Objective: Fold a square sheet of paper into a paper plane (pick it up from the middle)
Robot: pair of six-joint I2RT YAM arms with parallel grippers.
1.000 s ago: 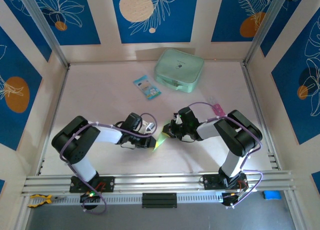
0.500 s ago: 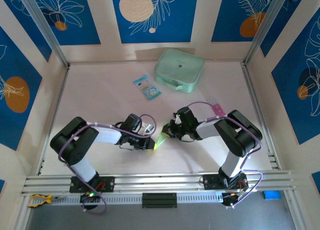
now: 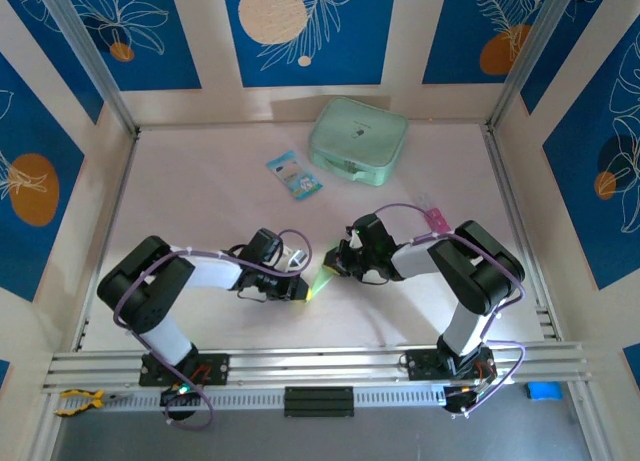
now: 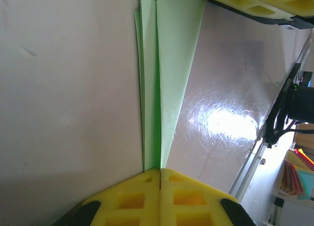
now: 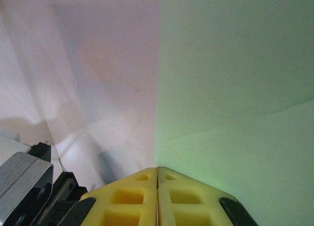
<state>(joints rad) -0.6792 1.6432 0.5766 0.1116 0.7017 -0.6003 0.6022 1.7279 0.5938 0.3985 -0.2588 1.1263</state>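
Note:
The pale green sheet of paper (image 3: 320,280) is folded into a narrow, pointed paper plane shape and hangs between my two grippers just above the table's near middle. My left gripper (image 3: 303,290) is shut on its near tip. In the left wrist view the layered paper (image 4: 167,79) runs straight up from my closed yellow pads (image 4: 160,171) to the right gripper's pads (image 4: 255,3). My right gripper (image 3: 336,264) is shut on the far end. In the right wrist view the paper (image 5: 235,79) spreads out from the closed jaws (image 5: 157,168).
A mint-green zip case (image 3: 358,141) lies at the back of the table, with a small blue-and-white packet (image 3: 294,174) to its left. A pink scrap (image 3: 436,219) lies by the right arm. An aluminium rail (image 3: 320,366) borders the near edge.
The left arm has drifted slightly toward the near edge with its end of the paper. Both grips are unchanged.

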